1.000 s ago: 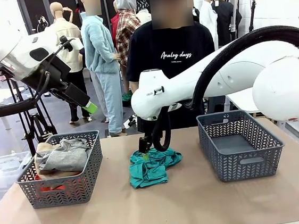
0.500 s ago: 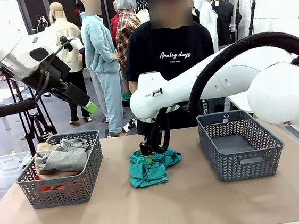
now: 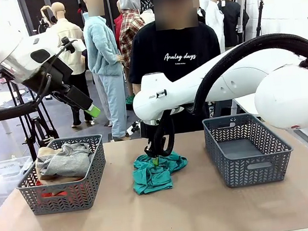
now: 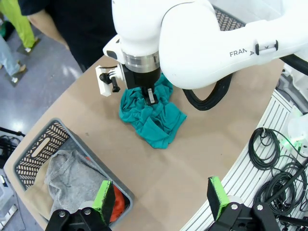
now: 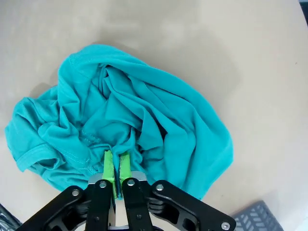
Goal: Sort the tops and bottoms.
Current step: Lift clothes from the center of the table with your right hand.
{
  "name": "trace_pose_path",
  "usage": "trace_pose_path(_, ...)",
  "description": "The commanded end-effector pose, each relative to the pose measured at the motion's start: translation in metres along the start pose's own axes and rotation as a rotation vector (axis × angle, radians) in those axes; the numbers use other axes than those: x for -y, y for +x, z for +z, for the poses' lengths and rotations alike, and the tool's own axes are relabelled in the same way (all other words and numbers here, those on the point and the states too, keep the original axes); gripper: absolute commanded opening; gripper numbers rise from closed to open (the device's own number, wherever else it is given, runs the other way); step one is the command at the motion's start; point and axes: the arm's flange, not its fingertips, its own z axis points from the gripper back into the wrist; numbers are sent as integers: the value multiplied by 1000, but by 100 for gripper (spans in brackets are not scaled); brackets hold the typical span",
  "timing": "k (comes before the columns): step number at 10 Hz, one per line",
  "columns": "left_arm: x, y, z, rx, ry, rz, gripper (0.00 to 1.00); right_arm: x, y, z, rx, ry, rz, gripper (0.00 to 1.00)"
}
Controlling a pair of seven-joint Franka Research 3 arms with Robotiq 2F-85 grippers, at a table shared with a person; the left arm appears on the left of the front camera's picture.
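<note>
Mid-table, right gripper (image 5: 117,161) pinches the teal T-shirt (image 5: 144,120), its fold between the fingertips.

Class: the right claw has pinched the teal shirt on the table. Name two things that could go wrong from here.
The right claw pinches only a thin fold of the teal shirt, so it could slip free when lifted. The left basket is already heaped with the grey shirt, so another could spill over.
</note>
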Motion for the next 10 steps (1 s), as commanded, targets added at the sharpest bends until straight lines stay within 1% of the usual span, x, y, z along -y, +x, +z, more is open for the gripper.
trace_pose_path(1, -1, -1, 1, 3, 0, 7, 100, 2, 2, -1, 18, 49, -20, 0)
trace_pose_path(2, -1, -1, 1, 3, 0, 7, 100, 3, -2, 1, 47, 55, -30, 0)
trace_pose_path(3, -1, -1, 1, 3, 0, 7, 100, 7, -14, 10, 79, 47, -75, 0)
trace_pose_path(4, -1, -1, 1, 3, 0, 7, 100, 10, -32, 28, 137, 30, -134, 0)
trace_pose_path(6, -1, -1, 1, 3, 0, 7, 100, 5, -75, 73, 273, -38, -234, 0)
trace_pose_path(7, -1, -1, 1, 3, 0, 7, 100, -2, -94, 99, 338, -83, -260, 0)
trace_pose_path(10, -1, -1, 1, 3, 0, 7, 100, -36, -142, 175, 513, -246, -320, 0)
